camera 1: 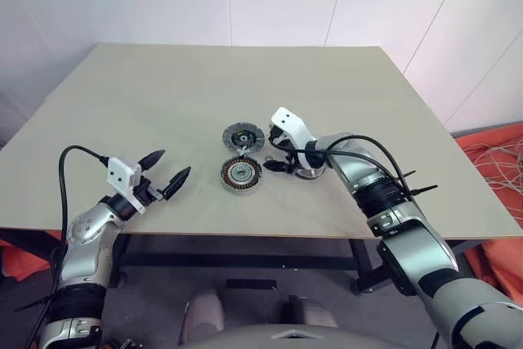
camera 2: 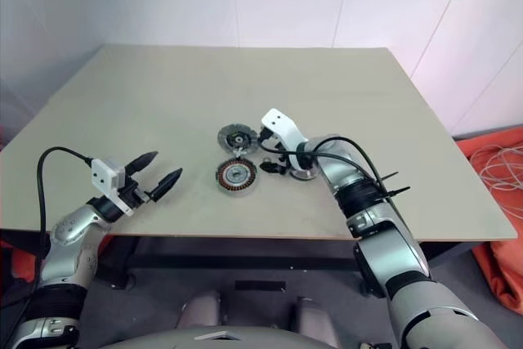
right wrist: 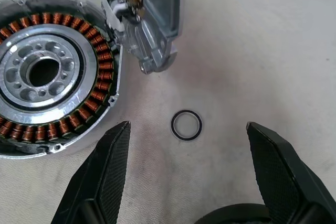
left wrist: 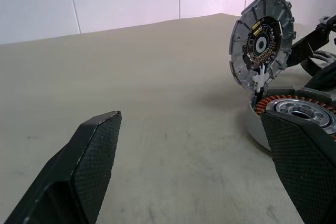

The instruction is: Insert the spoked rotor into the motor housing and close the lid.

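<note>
1. The right tool (camera 1: 276, 155) stands wide and empty, angled down at the desk (camera 1: 163, 96); a small loose ring (right wrist: 186, 125) lies on the bare surface between its fingers, touching neither.
2. The motor housing (camera 1: 241, 174) sits just beside that tool, copper windings up; the lid (camera 1: 243, 136) stands tilted open at the housing's far edge.
3. The spoked rotor (camera 1: 309, 172) lies under the right wrist, mostly hidden.
4. The left tool (camera 1: 167, 171) is wide and empty, held level over the desk's near edge, pointing toward the housing, with open desk between.
5. Broad clear surface surrounds the parts, far from every edge but the near one.
</note>
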Robot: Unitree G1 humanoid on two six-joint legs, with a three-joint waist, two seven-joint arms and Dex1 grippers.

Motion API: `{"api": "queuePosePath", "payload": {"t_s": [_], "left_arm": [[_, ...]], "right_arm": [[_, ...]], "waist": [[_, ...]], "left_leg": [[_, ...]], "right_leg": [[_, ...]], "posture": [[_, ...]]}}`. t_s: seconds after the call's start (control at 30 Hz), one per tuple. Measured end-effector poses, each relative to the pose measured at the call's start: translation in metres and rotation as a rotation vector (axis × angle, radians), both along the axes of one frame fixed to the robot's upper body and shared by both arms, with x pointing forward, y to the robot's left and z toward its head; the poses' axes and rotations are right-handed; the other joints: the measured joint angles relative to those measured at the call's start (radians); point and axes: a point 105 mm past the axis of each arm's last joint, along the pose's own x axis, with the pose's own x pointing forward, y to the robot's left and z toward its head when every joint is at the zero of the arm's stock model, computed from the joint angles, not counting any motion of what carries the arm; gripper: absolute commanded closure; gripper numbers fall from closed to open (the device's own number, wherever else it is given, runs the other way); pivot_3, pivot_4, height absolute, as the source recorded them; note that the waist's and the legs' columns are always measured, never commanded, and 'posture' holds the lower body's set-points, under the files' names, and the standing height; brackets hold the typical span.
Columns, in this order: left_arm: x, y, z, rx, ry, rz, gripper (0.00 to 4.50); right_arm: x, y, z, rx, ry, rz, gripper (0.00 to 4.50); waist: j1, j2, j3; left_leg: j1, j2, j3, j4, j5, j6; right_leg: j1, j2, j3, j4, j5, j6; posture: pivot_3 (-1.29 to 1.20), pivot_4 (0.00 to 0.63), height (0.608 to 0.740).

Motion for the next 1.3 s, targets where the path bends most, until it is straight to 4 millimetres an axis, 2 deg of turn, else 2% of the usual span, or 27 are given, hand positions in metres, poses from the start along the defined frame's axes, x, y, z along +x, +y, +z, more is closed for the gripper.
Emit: {"api": "queuePosePath", "payload": {"t_s": [0.53, 1.0, 1.1, 1.3], "left_arm": [[0.000, -0.002, 0.000, -0.003, 0.001, -0.003, 0.00], [0.004, -0.003, 0.003, -0.004, -0.010, -0.005, 0.00], [0.004, -0.003, 0.003, -0.005, -0.009, -0.004, 0.00], [0.004, -0.002, 0.002, -0.006, -0.007, -0.003, 0.00]], "right_arm": [[0.003, 0.001, -0.011, -0.054, 0.076, -0.021, 0.52], [0.005, 0.006, -0.012, -0.056, 0.075, -0.011, 0.52], [0.006, 0.008, -0.012, -0.053, 0.075, -0.009, 1.13], [0.005, 0.012, -0.013, -0.045, 0.070, 0.004, 3.23]], "waist": [[0.000, 0.000, 0.000], [-0.003, 0.000, 0.000], [-0.003, 0.000, 0.000], [-0.002, 0.000, 0.000]], "left_leg": [[0.000, 0.000, 0.000, 0.000, 0.000, 0.000], [0.001, 0.000, 0.000, 0.000, 0.000, 0.000], [0.001, 0.000, 0.000, 0.000, 0.000, 0.000], [0.001, 0.000, 0.000, 0.000, 0.000, 0.000]], "right_leg": [[0.000, 0.000, 0.000, 0.000, 0.000, 0.000], [0.000, 0.000, 0.000, 0.001, 0.000, 0.000], [0.000, 0.000, 0.000, 0.001, 0.000, 0.000], [0.000, 0.000, 0.000, 0.001, 0.000, 0.000]], "posture": [[0.00, 0.000, 0.740], [0.00, 0.000, 0.740], [0.00, 0.000, 0.740], [0.00, 0.000, 0.740]]}}
